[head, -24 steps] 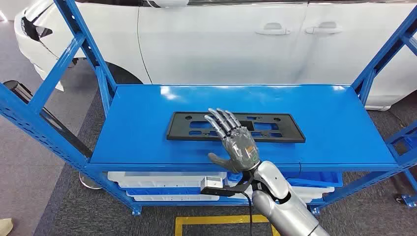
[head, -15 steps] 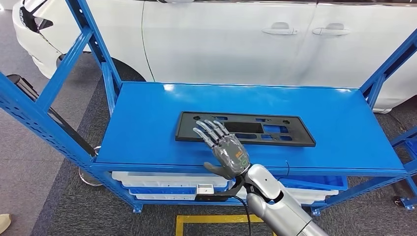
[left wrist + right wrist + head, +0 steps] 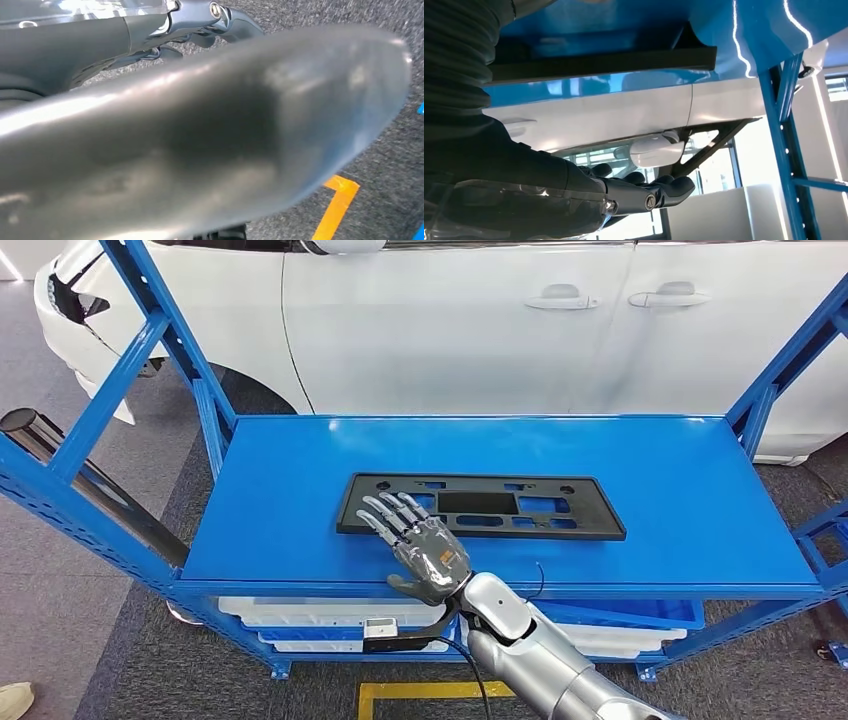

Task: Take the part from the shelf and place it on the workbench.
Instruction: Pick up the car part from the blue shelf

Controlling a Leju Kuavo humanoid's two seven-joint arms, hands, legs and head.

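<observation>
While its fingers stay spread and hold nothing, the right robot hand (image 3: 418,552) has slid toward the near left end of the black plastic part (image 3: 482,507), fingertips now over its edge, suggesting a grasp is near; the part lies flat on the blue shelf (image 3: 700,510).

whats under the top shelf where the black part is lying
Below the blue shelf sit white trays and a blue bin, just their front edges showing. The shelf top covers their contents. The right hand rests over the black part.
</observation>
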